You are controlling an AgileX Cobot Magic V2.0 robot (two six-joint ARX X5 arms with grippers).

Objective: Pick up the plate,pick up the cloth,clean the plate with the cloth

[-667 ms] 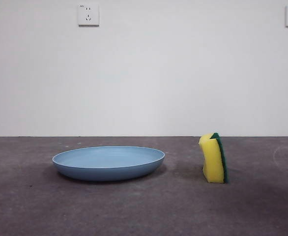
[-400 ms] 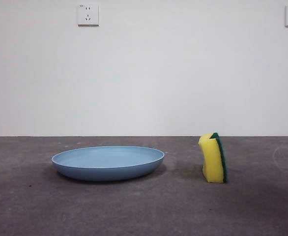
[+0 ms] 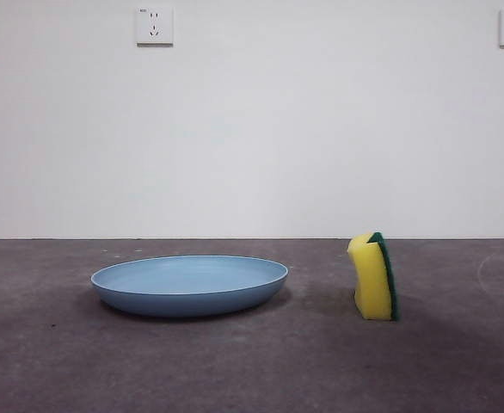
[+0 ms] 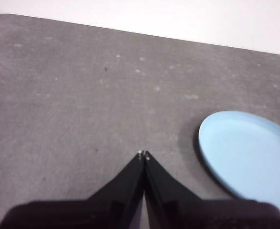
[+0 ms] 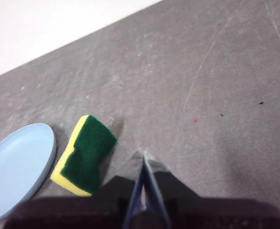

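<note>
Table [image 3: 252, 370], grey and scuffed, carrying both things of the task. Plate [image 3: 190, 285] next in size: wide, shallow, light blue, flat on the table, untouched. In the left wrist view, plate [image 4: 247, 155] off to one side of the left gripper [image 4: 143, 154], near but apart from the fingers; those fingers pressed together at the tips, shut on nothing, above bare table. Sponge [image 3: 373, 277], standing in for the cloth, smaller: yellow with a dark green scouring face, up on its edge and slightly curved, well apart from the plate. In the right wrist view, sponge [image 5: 84, 155] just beside the right gripper [image 5: 142, 155], green face toward the camera, plate rim [image 5: 16, 167] farther off on the same side; right fingers also closed tip to tip, holding nothing.

No arm visible from the front, so both probably high or back from the things. Nothing of the task done yet, judging from how things lie: plate not lifted, sponge not picked up, no wiping begun. Left to do: open both sets of fingers, take the plate, take the sponge, bring the two together and rub.
</note>
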